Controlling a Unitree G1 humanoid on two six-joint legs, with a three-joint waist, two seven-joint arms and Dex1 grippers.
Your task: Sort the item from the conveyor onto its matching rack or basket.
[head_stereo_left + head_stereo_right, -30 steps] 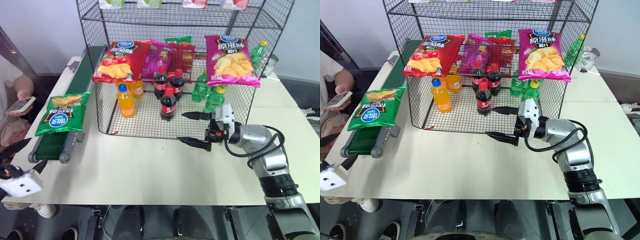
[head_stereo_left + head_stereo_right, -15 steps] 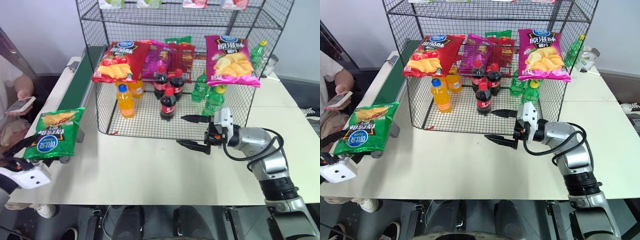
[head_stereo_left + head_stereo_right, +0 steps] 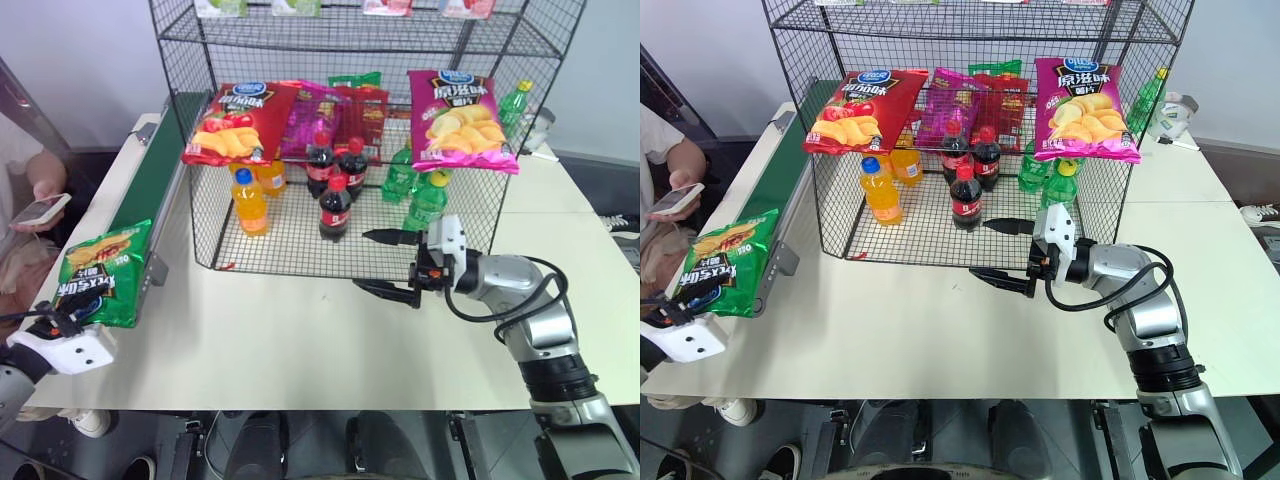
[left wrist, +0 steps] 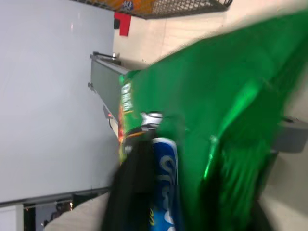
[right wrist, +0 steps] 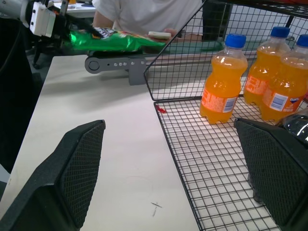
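The item, a shiny green crisp bag (image 3: 98, 275), hangs tilted over the near end of the conveyor (image 3: 150, 180), a dark green belt along the table's left side. My left gripper (image 3: 52, 322) is shut on the bag's lower edge; in the left wrist view a black finger (image 4: 134, 192) presses against the green foil (image 4: 216, 110). The rack (image 3: 370, 35), a tall black wire-mesh shelf unit, stands at the back of the table. My right gripper (image 3: 390, 263) is open and empty, pointing left just in front of the rack's lowest tier. The right wrist view shows the bag (image 5: 115, 41) far off.
A red crisp bag (image 3: 235, 120) and a magenta one (image 3: 460, 105) hang on the rack's front. Orange (image 3: 250, 200), cola (image 3: 335, 205) and green bottles (image 3: 425, 200) stand on its lowest tier. A person with a phone (image 3: 40, 207) sits left of the conveyor.
The green bag rode down the belt to its near end and tipped over it. My left gripper came up to the bag and shut on its lower edge. The right arm stayed still.
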